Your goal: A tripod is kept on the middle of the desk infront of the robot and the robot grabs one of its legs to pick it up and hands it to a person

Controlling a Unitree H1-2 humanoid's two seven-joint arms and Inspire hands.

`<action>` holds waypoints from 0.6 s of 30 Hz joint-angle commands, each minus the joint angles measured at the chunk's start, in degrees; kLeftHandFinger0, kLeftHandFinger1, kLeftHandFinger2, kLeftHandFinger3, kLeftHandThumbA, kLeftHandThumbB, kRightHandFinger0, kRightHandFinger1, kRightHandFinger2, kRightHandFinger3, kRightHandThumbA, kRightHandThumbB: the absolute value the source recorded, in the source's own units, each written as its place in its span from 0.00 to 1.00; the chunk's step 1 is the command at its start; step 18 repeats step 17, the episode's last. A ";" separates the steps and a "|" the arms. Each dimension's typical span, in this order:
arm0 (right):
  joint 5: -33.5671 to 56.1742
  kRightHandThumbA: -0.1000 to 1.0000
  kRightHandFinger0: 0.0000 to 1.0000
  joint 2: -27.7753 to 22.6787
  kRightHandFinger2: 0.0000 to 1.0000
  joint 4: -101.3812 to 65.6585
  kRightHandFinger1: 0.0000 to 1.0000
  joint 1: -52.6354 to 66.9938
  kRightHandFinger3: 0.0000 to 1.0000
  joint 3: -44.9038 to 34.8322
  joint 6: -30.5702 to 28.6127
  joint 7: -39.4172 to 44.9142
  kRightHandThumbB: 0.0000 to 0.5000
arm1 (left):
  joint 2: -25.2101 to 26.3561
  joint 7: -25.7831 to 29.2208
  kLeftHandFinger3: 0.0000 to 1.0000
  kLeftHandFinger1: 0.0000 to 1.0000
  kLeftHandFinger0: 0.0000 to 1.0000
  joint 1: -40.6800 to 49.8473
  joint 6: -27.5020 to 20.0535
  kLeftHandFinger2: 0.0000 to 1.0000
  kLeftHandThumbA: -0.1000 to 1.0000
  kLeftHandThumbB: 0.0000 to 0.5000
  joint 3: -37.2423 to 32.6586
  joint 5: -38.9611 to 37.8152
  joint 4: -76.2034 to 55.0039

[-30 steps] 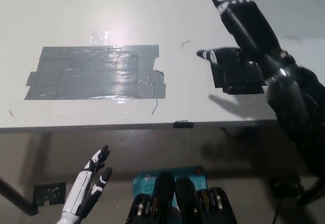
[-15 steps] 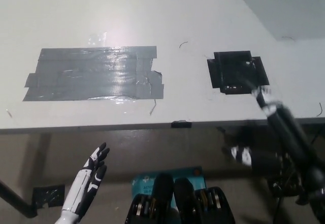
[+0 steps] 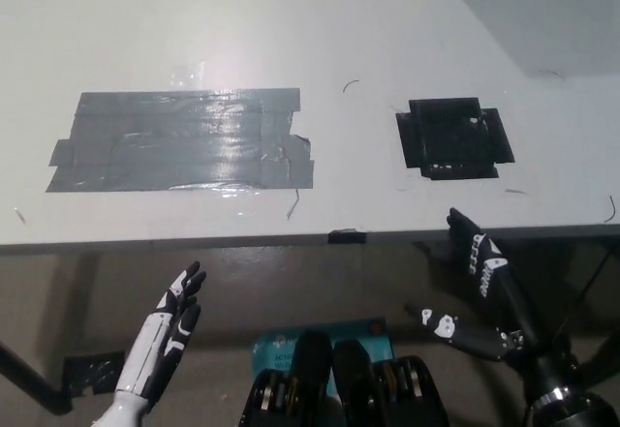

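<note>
No tripod shows anywhere in the head view. My black right hand (image 3: 484,296) hangs below the desk's front edge at the lower right, open, fingers spread, holding nothing. My white left hand (image 3: 167,335) rests low at the lower left, also below the desk edge, open and empty. No person is in view.
The white desk (image 3: 320,20) carries a large patch of grey tape (image 3: 179,141) at left centre and a smaller black tape square (image 3: 452,137) at right. A small black clip (image 3: 345,236) sits on the front edge. A grey shadow lies at the far right.
My right arm has swung down from above the desk's far right, past the black square, to below the front edge. The left hand has barely moved.
</note>
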 commanded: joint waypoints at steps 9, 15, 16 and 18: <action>1.39 0.92 1.00 -1.31 1.00 3.25 1.00 -3.05 1.00 -0.43 -1.58 2.82 0.43 | 0.82 0.21 1.00 1.00 1.00 -1.75 -1.20 1.00 1.00 0.21 0.75 -0.56 -0.96; 0.70 0.91 1.00 -1.51 1.00 2.09 1.00 -2.25 1.00 0.33 -0.58 3.28 0.44 | 0.81 0.06 1.00 1.00 1.00 -1.46 -0.99 1.00 1.00 0.18 0.77 -0.66 -1.55; 0.71 0.91 1.00 -1.65 1.00 1.61 1.00 -1.25 1.00 0.63 -0.47 3.62 0.42 | 0.61 0.13 1.00 1.00 1.00 -0.84 -0.97 1.00 1.00 0.18 0.62 -0.47 -1.75; 0.71 0.91 1.00 -1.65 1.00 1.61 1.00 -1.25 1.00 0.63 -0.47 3.62 0.42 | 0.61 0.13 1.00 1.00 1.00 -0.84 -0.97 1.00 1.00 0.18 0.62 -0.47 -1.75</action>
